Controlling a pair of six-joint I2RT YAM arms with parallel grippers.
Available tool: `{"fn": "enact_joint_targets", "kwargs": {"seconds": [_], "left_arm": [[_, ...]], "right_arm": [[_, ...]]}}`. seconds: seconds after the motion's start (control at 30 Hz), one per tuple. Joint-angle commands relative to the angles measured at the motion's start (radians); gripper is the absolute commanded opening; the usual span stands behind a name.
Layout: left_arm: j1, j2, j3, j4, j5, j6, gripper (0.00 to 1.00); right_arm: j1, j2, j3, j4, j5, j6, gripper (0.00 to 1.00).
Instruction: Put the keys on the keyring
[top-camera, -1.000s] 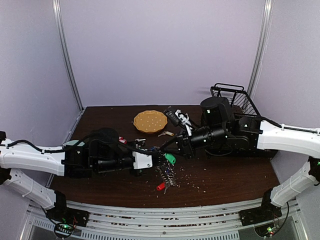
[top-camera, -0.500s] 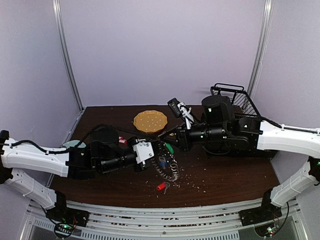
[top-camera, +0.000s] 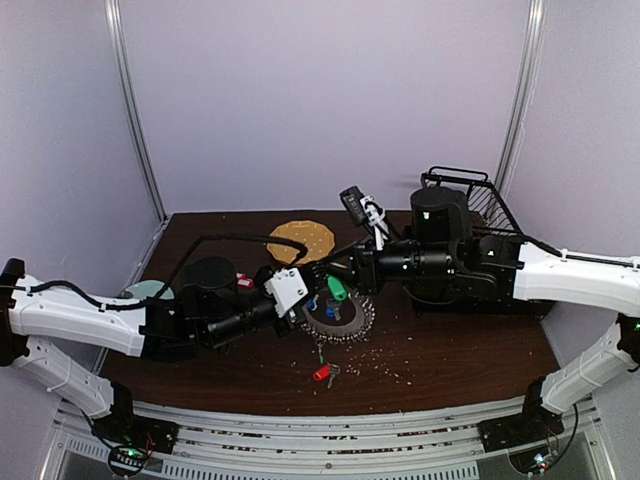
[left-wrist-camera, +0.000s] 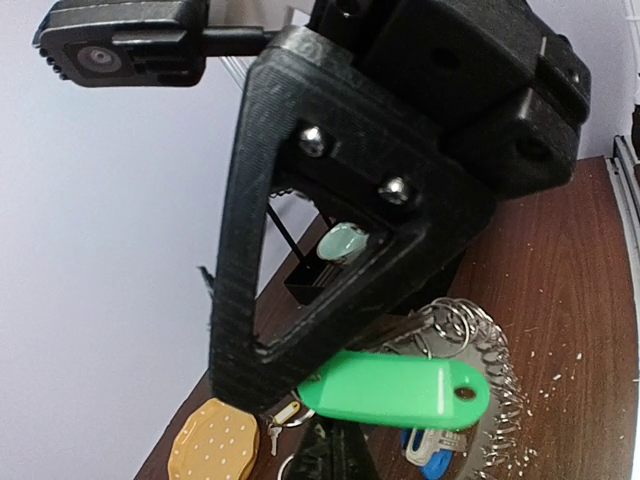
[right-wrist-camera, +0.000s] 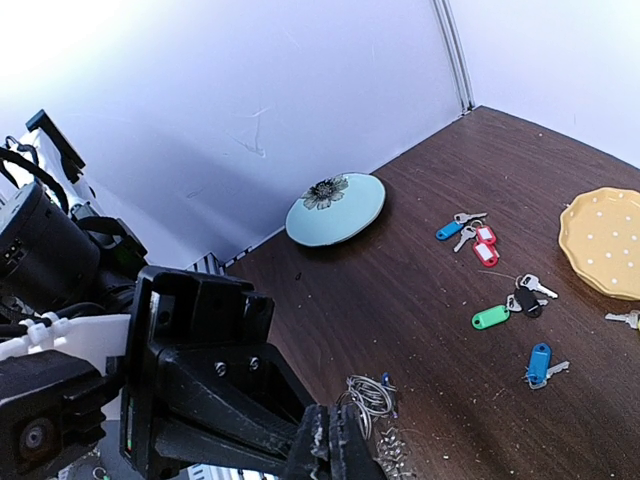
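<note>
Silver keyring (top-camera: 340, 320), densely fringed, sits over the middle of the dark wooden desk (top-camera: 460, 350) between my two arms, which meet tip to tip above it. I cannot tell whether it clears the desk. On my left wrist feed its wire coils show just behind a green tag (left-wrist-camera: 400, 388), with a blue tag (left-wrist-camera: 435, 462) below.

My left tool (top-camera: 308, 298) reaches in from the left. On the right wrist feed its fingers (right-wrist-camera: 322, 447) look pinched together on the ring's wire. My right tool (top-camera: 336, 278) comes in from the opposite side, its tip just beside the green tag. Only one of its black fingers shows side-on in the left wrist feed, so I cannot tell whether that tool is apart or together, or whether it grips the tag.

Loose keys (right-wrist-camera: 470, 240) lie on the desk. A red-tagged one (top-camera: 321, 373) is near the front edge, below the ring. The right wrist feed shows a blue and red cluster, a green and black pair (right-wrist-camera: 505, 308) and another blue one (right-wrist-camera: 540, 362), all apart from the ring.

A yellow plate (top-camera: 301, 240) lies behind the tools, a teal plate (right-wrist-camera: 335, 208) at the left edge and a wire basket (top-camera: 470, 190) at the far right corner. Pale specks dot the desk around the ring.
</note>
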Motion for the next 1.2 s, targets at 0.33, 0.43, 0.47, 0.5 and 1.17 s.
{"fn": "enact_joint_targets", "kwargs": {"seconds": [0.33,0.43,0.47,0.5,1.17], "left_arm": [[0.004,0.003,-0.016,0.233,-0.103,-0.04,0.03],[0.005,0.0,-0.021,0.244,-0.116,-0.032,0.04],[0.005,0.0,-0.024,0.247,-0.117,-0.029,0.05],[0.004,-0.001,-0.026,0.25,-0.118,-0.025,0.06],[0.004,0.023,-0.049,0.294,-0.115,0.002,0.0]], "right_arm": [[0.002,-0.022,-0.008,0.036,-0.027,0.016,0.0],[0.002,-0.022,-0.007,0.04,-0.037,0.016,0.0],[0.001,-0.022,-0.006,0.041,-0.039,0.017,0.0],[0.002,-0.023,-0.005,0.044,-0.041,0.017,0.0],[0.002,-0.032,-0.008,0.07,-0.071,0.031,0.0]]}}
